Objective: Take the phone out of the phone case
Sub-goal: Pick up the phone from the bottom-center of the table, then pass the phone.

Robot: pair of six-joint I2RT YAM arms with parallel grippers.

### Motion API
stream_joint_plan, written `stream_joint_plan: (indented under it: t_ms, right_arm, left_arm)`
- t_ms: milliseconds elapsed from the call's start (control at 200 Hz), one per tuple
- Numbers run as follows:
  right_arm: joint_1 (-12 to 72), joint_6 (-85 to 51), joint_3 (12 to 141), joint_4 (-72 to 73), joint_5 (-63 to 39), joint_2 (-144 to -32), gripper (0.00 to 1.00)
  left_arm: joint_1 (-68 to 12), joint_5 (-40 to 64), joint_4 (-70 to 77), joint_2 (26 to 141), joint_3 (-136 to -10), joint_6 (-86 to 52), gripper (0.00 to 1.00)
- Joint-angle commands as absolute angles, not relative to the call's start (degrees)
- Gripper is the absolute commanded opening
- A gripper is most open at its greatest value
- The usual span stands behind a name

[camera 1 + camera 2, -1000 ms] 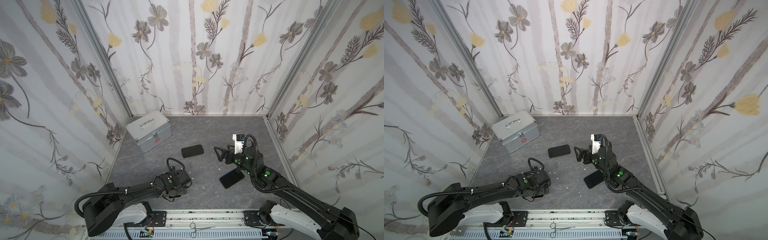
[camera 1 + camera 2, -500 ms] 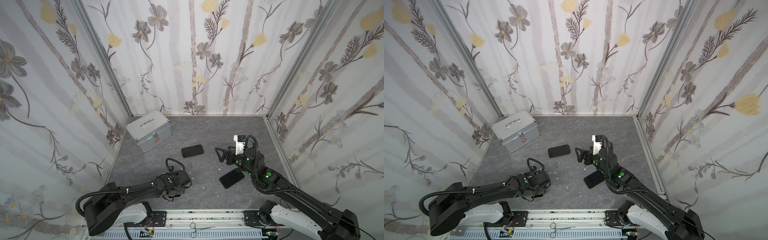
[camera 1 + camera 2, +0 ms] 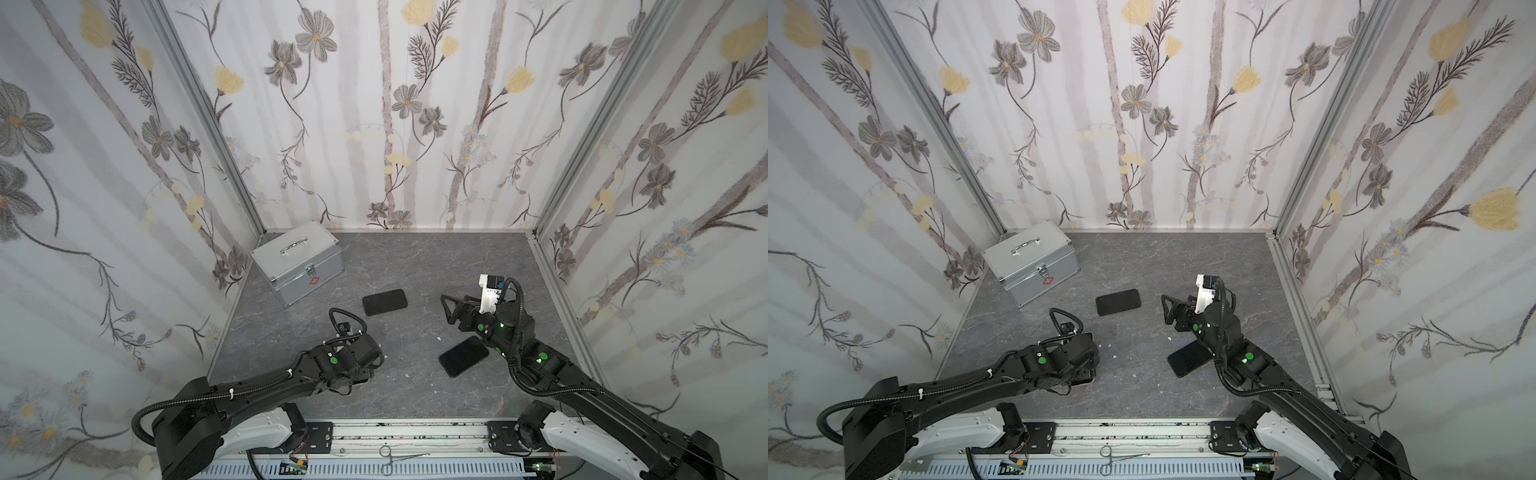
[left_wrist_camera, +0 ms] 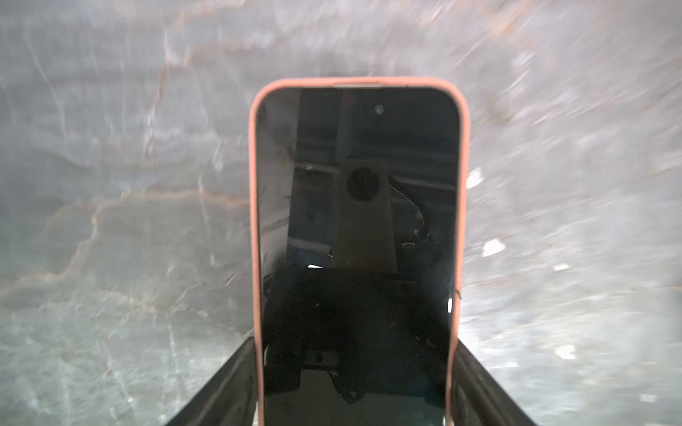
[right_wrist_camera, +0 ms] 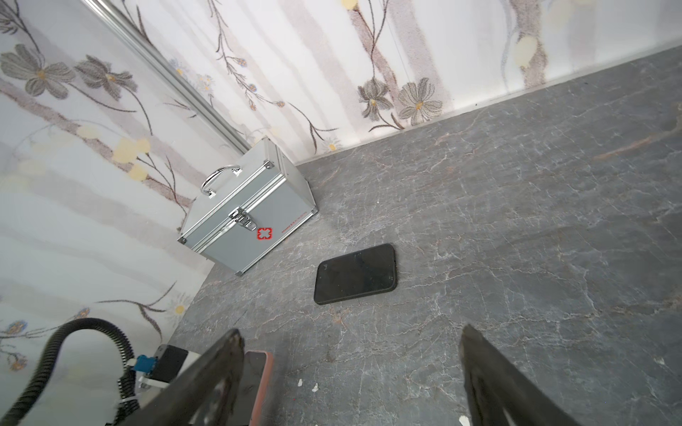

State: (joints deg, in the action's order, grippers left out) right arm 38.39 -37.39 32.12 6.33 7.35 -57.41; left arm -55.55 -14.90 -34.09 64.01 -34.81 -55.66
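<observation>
Two arms reach over the grey marbled table [image 3: 415, 257]. The left gripper [image 4: 356, 343] sits low over the near left part of the table, with its jaws closed against the two long edges of the salmon-pink phone case [image 4: 252, 221]. The phone [image 4: 356, 221] is seated in that case, dark screen facing up, and the pink rim runs all round the part in view. In both top views the left wrist covers the cased phone almost completely.

The right gripper [image 5: 350, 332] hangs above the table right of centre, pointing toward the far left. Its jaws stand wide apart with nothing between them. In the right wrist view a pink corner of the case shows past one finger.

Flat on the table near the centre lies a black phone [image 3: 384, 302], well apart from both grippers. A second black phone [image 3: 463, 356] lies nearer, partly under the right arm. A silver aluminium box [image 3: 297, 262] with a handle, a latch and a small red mark stands in the far left corner. Small white crumbs [image 4: 492, 247] dot the table beside the case. A pair of forceps [image 3: 399, 459] rests on the near rail.
</observation>
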Motion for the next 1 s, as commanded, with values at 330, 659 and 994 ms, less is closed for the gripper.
stream_joint_plan:
  t_ms: [330,659,994]
  right_arm:
    - [32.09,-43.78,39.06,6.1,-17.22,-64.99,0.83]
    - [32.22,-40.7,48.76,-0.51,-30.43,-72.81,0.72]
    - [33.37,-38.77,51.62,-5.18,-28.72,-77.5,0.68]
  left_arm:
    - [-55.71,-19.66,-17.36,63.04,-42.35,-36.28,0.55]
    - [-57.43,-16.35,-7.3,67.69,-47.66,-25.2,0.55]
    - [-60.49,-16.42,-5.89,70.05,-49.2,-24.4,0.55]
